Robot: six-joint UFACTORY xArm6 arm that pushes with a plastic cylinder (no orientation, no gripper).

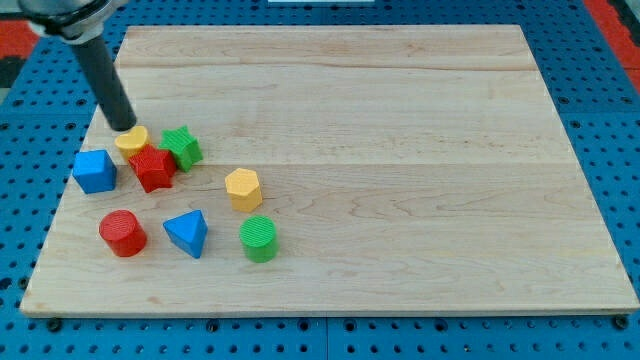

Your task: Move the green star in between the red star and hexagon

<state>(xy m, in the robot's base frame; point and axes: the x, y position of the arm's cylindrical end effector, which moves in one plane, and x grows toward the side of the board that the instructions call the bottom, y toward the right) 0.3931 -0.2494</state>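
The green star (182, 146) lies at the view's left, touching the red star (153, 167) on its lower left. The yellow hexagon (243, 188) stands apart to the lower right of both. My tip (122, 127) rests at the upper left of the cluster, right against a yellow heart-shaped block (131, 140), which lies just above the red star. The tip is left of the green star and not touching it.
A blue cube (95, 171) lies left of the red star. A red cylinder (123, 233), a blue triangular block (188, 233) and a green cylinder (259, 238) stand in a row below. The wooden board (400, 150) lies on a blue perforated table.
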